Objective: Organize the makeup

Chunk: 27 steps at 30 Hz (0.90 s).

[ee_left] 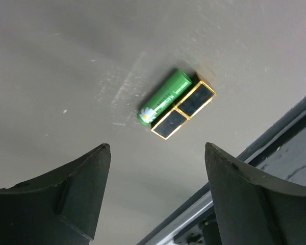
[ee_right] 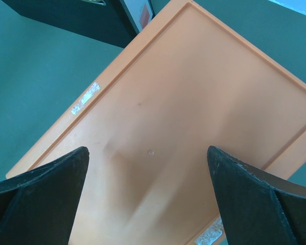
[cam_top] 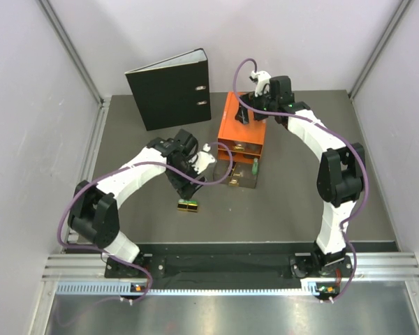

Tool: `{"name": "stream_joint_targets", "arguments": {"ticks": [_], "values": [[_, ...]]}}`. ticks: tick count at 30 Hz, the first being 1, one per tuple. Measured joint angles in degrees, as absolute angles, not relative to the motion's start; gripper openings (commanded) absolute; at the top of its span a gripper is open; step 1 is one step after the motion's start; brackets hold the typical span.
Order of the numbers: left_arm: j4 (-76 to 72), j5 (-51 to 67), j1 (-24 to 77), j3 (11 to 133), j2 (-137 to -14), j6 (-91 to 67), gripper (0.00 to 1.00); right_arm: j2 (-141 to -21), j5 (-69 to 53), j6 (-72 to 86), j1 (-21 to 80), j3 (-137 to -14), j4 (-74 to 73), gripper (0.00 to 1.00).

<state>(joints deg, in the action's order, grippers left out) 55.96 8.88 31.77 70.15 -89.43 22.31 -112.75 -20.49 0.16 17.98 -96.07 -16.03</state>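
On the surface (ee_left: 66, 61), the green stick (ee_left: 164, 97) and the black case (ee_left: 183, 111) are not yet put away; the left pincer (ee_left: 157, 148) and the right pincer (ee_right: 148, 150) stand open, empty.

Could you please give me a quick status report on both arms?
Left gripper open, above green stick and black-gold case lying side by side. Right gripper open over orange drawer box. Nothing blocking the pair.

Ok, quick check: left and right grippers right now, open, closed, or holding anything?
Left gripper: open, empty, above the green stick and black case.
Right gripper: open, empty, over the orange drawer box.
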Motion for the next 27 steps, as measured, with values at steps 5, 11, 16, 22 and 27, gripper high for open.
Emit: {"name": "stream_joint_targets", "arguments": {"ticks": [5,11,16,22,27], "values": [[56.03,10.76,31.94,68.53,-89.54,27.55,0.80,-112.75,-20.49,0.12,17.98,-96.07,-16.05,1.00],[55.48,12.23,32.10,65.47,-90.11,32.27,0.74,-112.77,-20.49,0.05,17.98,-96.07,-16.05,1.00],[54.54,13.28,33.30,64.01,-94.26,34.57,0.65,-112.79,-20.53,0.03,17.98,-96.12,-16.08,1.00],[53.76,12.53,36.42,64.55,-98.04,35.53,0.65,-112.90,-20.64,-0.01,17.98,-96.23,-16.05,0.99],[51.94,11.84,37.65,64.71,-101.73,35.57,0.63,-113.01,-20.69,-0.03,17.98,-96.44,-16.25,1.00]]}}
